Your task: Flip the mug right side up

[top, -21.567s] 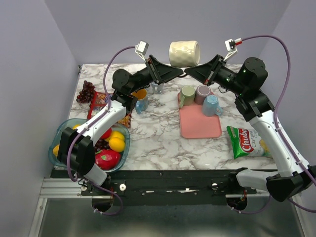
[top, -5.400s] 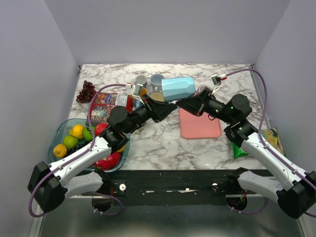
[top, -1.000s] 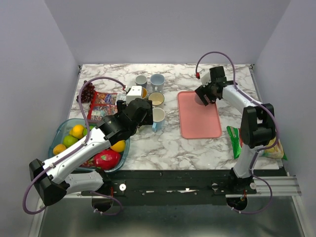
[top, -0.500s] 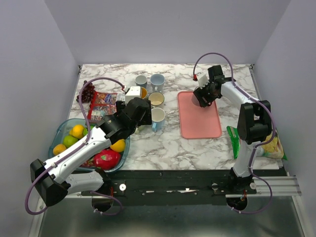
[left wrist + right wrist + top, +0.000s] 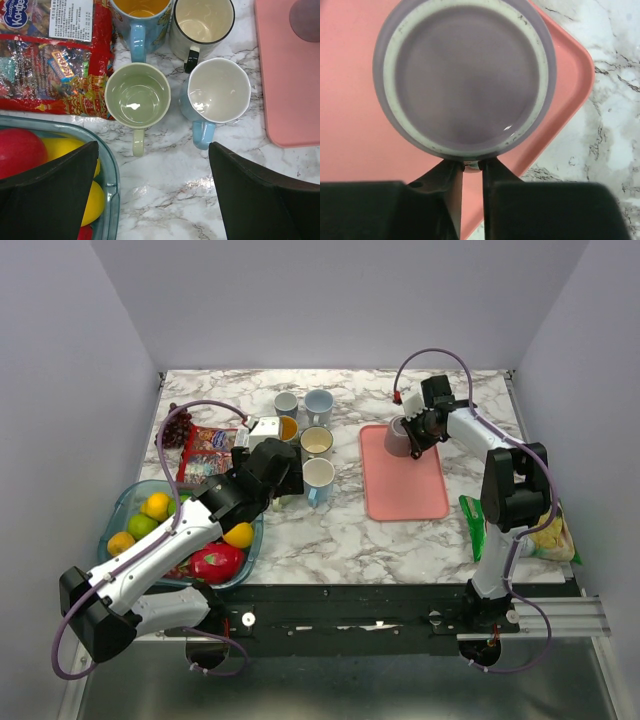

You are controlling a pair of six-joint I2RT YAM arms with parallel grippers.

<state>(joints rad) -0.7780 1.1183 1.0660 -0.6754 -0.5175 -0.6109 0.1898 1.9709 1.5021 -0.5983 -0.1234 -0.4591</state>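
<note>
The mug (image 5: 465,80), a mauve one, stands mouth down at the middle of the far end of a pink tray (image 5: 350,125), right of centre on the marble bench (image 5: 330,530). Through the right wrist camera I look straight down on its flat base, ringed by a pale unglazed foot.

The right pincer (image 5: 471,172) sits at the mug's near edge. Its fingers are drawn almost together on something small just beside the base. I take that to be the handle, though only a sliver shows.

The left pincer (image 5: 155,200) is spread wide and holds nothing. It hovers over a group of upright cups on the left half of the bench, with a green cup (image 5: 137,95) and a blue cup (image 5: 218,90) directly below it. Both stand apart from the tray.

As I read it, the grasp is made but the turn has not begun, since the mug is still flat on the tray. The next move calls for a lift clear of the tray. Then the wrist must roll half a turn so the mouth faces up, and the mug goes down on its base. A pinch on a thin handle could let the mug swing or slip, so I would roll slowly.
</note>
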